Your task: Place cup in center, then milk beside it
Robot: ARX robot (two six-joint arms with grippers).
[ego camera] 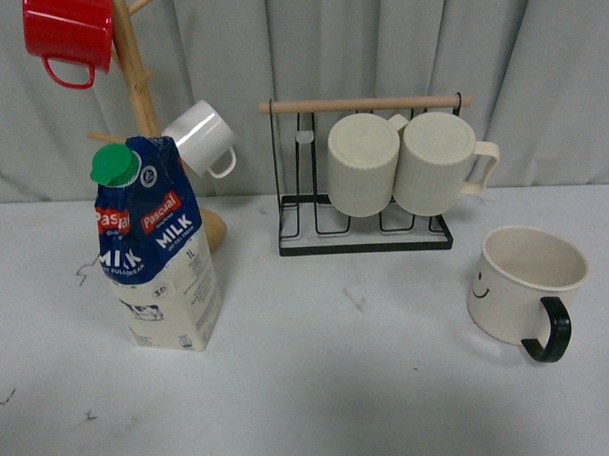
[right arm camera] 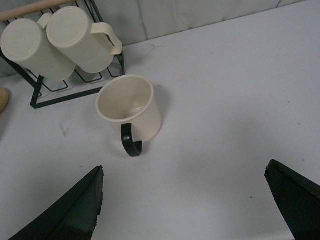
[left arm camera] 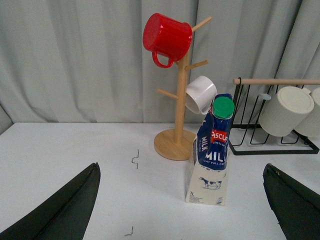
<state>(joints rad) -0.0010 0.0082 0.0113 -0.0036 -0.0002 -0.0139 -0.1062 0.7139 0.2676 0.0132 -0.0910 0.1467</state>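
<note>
Left claw (left arm camera: 181, 167): you are seeing it spread wide and gripping nothing, its two dark fingers (left arm camera: 65, 212) showing at the edges of the left wrist view.
Milk (ego camera: 160, 253): it is standing upright on the table (ego camera: 320, 388) at the left of the front frame, green cap on, just in front of the mug tree's base.
Milk and left claw: the milk (left arm camera: 212, 155) is standing ahead of the claw, facing the gap between the fingers and touching neither.
Right claw (right arm camera: 185, 165): you are seeing it spread wide too, also gripping nothing.
Cup (ego camera: 531, 280): it is sitting mouth up at the right of the front frame, black handle turned toward the camera.
Cup and right claw: the cup (right arm camera: 130, 107) is sitting ahead of the claw, nearer one finger than the other, clear of both.
Rack (ego camera: 365, 241): it is standing at the upper middle of the front frame, holding two ribbed mugs (ego camera: 402, 163).
Mug tree (ego camera: 137, 74): it is standing at the upper left, carrying a red mug (ego camera: 68, 31) and a white mug (ego camera: 203, 136).
</note>
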